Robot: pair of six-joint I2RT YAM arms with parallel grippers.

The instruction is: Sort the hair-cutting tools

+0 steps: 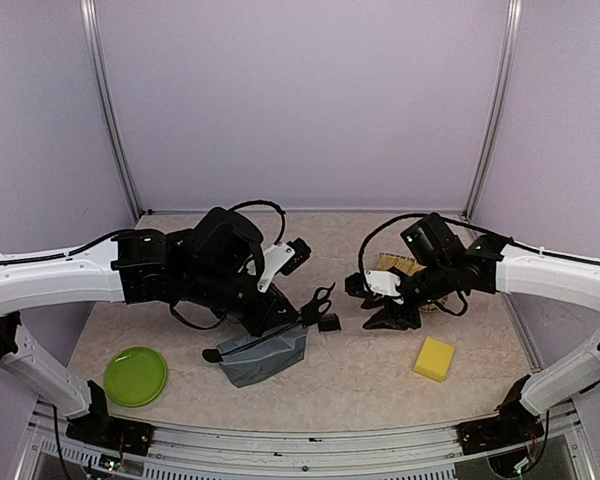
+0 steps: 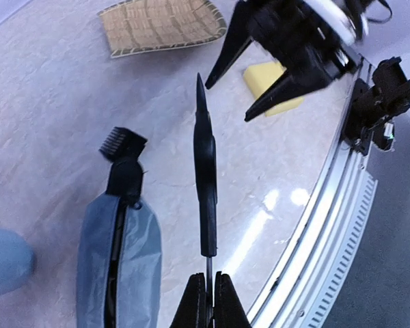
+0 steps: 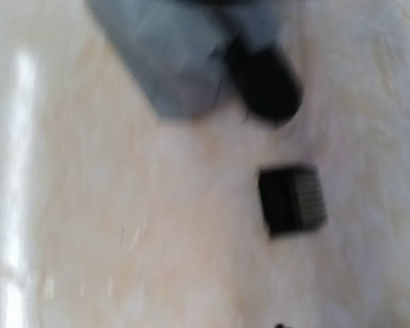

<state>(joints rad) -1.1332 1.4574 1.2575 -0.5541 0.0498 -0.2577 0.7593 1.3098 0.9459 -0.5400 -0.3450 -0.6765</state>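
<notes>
My left gripper [image 1: 285, 318] [image 2: 208, 290] is shut on the thin steel blade of a pair of scissors [image 1: 320, 302] [image 2: 205, 157]. Their black handles point away from it, above the table. A grey-blue pouch [image 1: 265, 355] [image 2: 119, 260] lies just beside and below them, its slit showing something dark inside. A small ribbed black block [image 1: 330, 323] [image 3: 292, 199] sits on the table by the pouch's end. My right gripper [image 1: 385, 318] [image 2: 227, 104] hangs open beyond the scissors with nothing between its fingers. The right wrist view is blurred and its own fingers are out of frame.
A yellow sponge [image 1: 435, 358] [image 2: 273, 89] lies at the front right. A woven tray [image 1: 400, 265] [image 2: 160, 24] sits behind the right gripper. A green plate [image 1: 135, 375] rests at the front left. Something light blue [image 2: 3, 260] shows at the left wrist view's edge.
</notes>
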